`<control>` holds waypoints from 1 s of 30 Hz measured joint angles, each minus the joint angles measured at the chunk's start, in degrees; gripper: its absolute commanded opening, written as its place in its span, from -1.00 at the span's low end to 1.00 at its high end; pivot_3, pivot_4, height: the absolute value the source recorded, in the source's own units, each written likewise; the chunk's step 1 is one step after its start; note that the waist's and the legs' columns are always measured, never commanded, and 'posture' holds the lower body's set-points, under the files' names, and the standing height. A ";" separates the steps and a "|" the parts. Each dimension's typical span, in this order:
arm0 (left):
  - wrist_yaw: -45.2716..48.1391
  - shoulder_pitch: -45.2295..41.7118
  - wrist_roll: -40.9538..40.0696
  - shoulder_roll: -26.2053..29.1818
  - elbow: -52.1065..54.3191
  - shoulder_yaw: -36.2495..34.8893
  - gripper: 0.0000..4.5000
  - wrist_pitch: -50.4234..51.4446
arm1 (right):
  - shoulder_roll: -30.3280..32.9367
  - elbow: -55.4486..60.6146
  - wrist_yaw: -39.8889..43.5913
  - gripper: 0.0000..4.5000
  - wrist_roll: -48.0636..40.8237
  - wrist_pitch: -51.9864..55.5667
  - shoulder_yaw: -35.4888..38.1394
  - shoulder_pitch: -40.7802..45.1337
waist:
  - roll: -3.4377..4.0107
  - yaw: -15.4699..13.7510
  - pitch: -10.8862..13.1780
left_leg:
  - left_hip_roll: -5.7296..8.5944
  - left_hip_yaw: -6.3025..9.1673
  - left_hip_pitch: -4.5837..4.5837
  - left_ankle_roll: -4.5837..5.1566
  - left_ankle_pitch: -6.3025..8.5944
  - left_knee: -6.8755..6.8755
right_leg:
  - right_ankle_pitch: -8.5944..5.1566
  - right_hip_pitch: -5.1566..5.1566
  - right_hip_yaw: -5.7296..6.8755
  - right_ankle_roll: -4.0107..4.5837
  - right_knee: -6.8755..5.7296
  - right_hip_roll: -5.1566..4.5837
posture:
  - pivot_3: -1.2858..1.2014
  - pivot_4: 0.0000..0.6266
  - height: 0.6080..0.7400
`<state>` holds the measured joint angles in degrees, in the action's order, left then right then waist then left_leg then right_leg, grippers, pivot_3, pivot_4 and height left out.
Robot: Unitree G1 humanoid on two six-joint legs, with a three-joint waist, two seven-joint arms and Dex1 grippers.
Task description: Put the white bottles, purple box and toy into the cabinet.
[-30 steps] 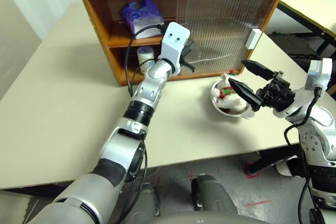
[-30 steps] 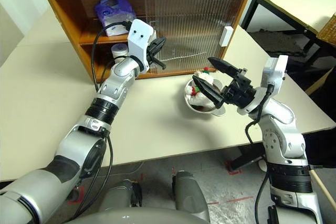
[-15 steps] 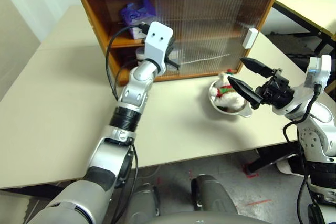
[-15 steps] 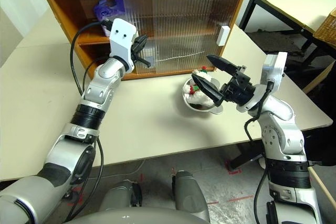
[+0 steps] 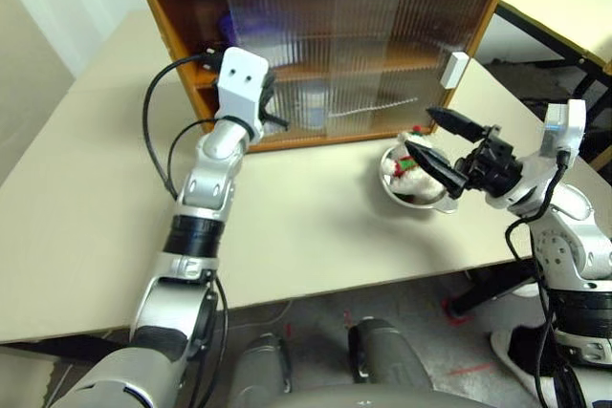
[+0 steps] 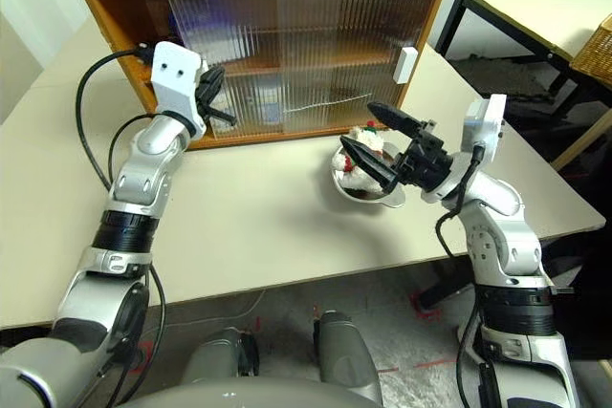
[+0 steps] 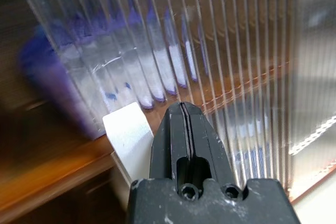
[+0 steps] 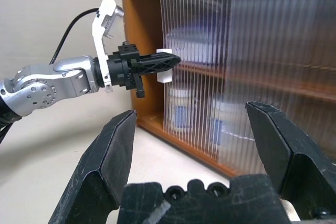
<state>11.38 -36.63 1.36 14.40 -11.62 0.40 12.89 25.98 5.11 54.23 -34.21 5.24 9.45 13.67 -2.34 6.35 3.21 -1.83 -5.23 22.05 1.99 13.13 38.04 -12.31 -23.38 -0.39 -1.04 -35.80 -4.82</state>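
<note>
The cabinet point(image 5: 168, 16) stands at the back of the table. My left gripper point(image 5: 271, 118) is shut, its tip against the white handle point(image 7: 128, 132) of the left ribbed sliding door. Behind that door the purple box point(image 6: 206, 21) shows as a blur on the upper shelf. Two white bottles point(image 8: 180, 109) stand on the lower shelf. The toy point(image 5: 409, 167) lies in a steel bowl point(image 6: 368, 196) in front of the cabinet's right half. My right gripper point(image 5: 421, 131) hangs open just above the toy, holding nothing.
The other door's white handle point(image 5: 455, 69) sticks out at the cabinet's right end. A second table point(image 5: 564, 7) stands beyond the right edge, with a wicker basket point(image 6: 598, 54) near it. Bare tabletop point(image 5: 96, 169) spreads to the left.
My left arm has swept left, taking the sliding door along by its handle; the door now covers the purple box and the bottle. The right gripper has stayed over the toy.
</note>
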 measured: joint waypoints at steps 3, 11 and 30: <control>-0.65 1.67 0.01 0.89 1.70 -1.16 -0.98 0.74 | -0.11 -0.66 0.49 1.00 -0.06 0.01 -0.29 0.93 | 0.00 -0.59 0.00 | 0.00 0.00 0.00 0.00 0.00 0.00 | 0.02 0.00 0.00 0.05 0.01 0.00 | 0.02 -1.00 1.00; -1.73 4.40 0.04 2.98 5.55 -3.42 -0.98 2.88 | -1.02 -1.12 1.99 1.00 -0.59 1.30 -1.28 2.10 | 0.01 -2.46 -0.01 | -0.03 -0.04 0.06 0.00 0.00 0.00 | 0.01 -0.04 0.02 0.04 0.06 -0.01 | 0.03 -1.00 1.00; 20.43 11.69 -23.38 6.55 11.72 -12.27 1.00 1.22 | 4.88 -7.28 2.75 0.92 -0.67 1.85 4.51 3.06 | 0.00 -2.97 -0.01 | -0.05 -0.10 0.17 0.00 0.00 -0.01 | -0.19 -0.09 0.03 0.19 0.14 -0.02 | 0.02 -1.00 1.00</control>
<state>31.81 -24.94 -22.02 20.96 0.10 -11.86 14.11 30.86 -2.17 56.99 -34.88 7.09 13.96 16.73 -2.34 3.38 3.20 -1.88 -5.33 22.22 1.99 13.13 38.03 -12.50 -23.48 -0.35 -0.85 -35.66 -4.84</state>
